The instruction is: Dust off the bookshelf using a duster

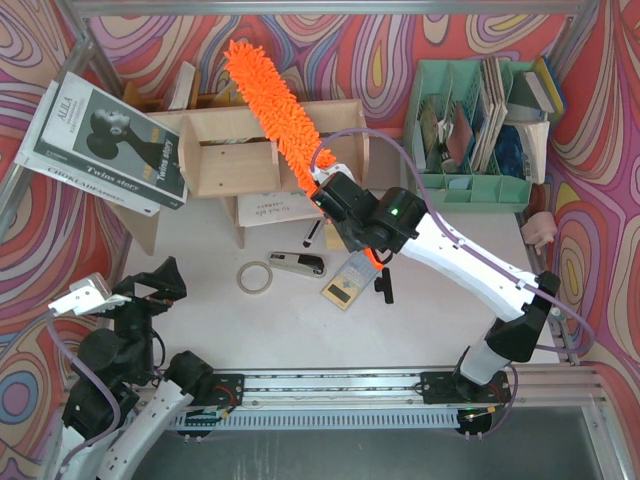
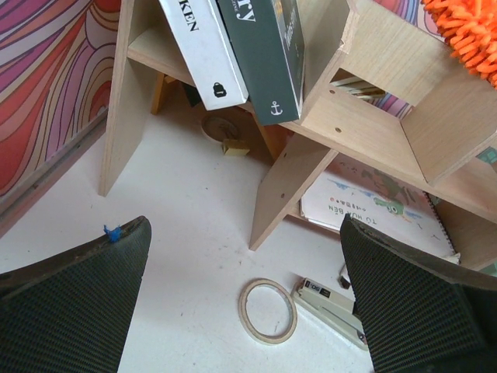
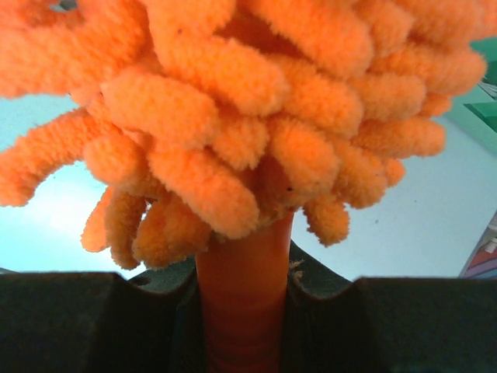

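The light plywood bookshelf (image 1: 250, 150) stands at the back left and holds a leaning dark book (image 1: 105, 145). The shelf also shows in the left wrist view (image 2: 373, 116). The orange fluffy duster (image 1: 270, 105) lies slanted across the shelf's top, its head reaching up-left. My right gripper (image 1: 325, 190) is shut on the duster's orange handle (image 3: 242, 295) just below the fluffy head (image 3: 233, 101). My left gripper (image 1: 150, 285) is open and empty, raised at the near left, apart from the shelf; its fingers (image 2: 74, 303) frame the white table.
A tape ring (image 1: 254, 277), a stapler (image 1: 298, 263) and a small card (image 1: 345, 290) lie on the white table in front of the shelf. A mint-green organiser (image 1: 480, 130) with books stands back right. A picture book (image 2: 380, 206) lies under the shelf.
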Robot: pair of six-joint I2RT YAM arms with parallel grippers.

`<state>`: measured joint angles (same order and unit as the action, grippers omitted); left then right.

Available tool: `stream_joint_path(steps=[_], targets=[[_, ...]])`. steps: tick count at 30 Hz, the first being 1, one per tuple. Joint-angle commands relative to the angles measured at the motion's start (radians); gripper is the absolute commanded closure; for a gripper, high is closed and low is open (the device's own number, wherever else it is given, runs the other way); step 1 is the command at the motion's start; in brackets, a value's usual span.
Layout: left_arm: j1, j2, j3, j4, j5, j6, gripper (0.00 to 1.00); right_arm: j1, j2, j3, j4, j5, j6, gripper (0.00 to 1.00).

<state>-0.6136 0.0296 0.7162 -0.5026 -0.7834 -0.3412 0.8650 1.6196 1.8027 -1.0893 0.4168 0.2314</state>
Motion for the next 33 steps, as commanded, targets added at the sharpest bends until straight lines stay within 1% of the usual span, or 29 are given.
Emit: stream_joint_path(steps=[1, 4, 9, 13, 17, 21, 26, 33], targets=[[0.005, 0.009, -0.007, 0.008, -0.016, -0.004, 0.02, 0.002, -0.004, 0.033, -0.057, 0.057, 0.003, 1.00], [0.005, 0.009, -0.008, 0.007, -0.016, -0.005, 0.02, -0.006, -0.020, 0.021, -0.091, 0.102, 0.026, 1.00], [0.005, 0.007, -0.007, 0.007, -0.014, -0.005, 0.02, -0.062, -0.059, -0.010, -0.130, 0.143, 0.073, 1.00], [0.005, 0.007, -0.008, 0.008, -0.013, -0.006, 0.02, -0.104, -0.083, -0.018, -0.140, 0.153, 0.093, 1.00], [0.005, 0.006, -0.006, 0.004, -0.011, -0.008, 0.02, -0.106, -0.094, -0.004, -0.111, 0.133, 0.079, 1.00], [0.005, 0.002, -0.006, 0.003, -0.014, -0.010, 0.02, -0.091, -0.116, -0.004, -0.034, 0.026, 0.024, 1.00], [0.005, 0.004, -0.006, 0.003, -0.014, -0.009, 0.02, -0.009, -0.088, 0.032, -0.015, 0.038, 0.005, 1.00], [0.005, 0.002, -0.006, -0.001, -0.017, -0.010, 0.02, 0.018, -0.049, 0.027, -0.004, 0.039, 0.006, 1.00]])
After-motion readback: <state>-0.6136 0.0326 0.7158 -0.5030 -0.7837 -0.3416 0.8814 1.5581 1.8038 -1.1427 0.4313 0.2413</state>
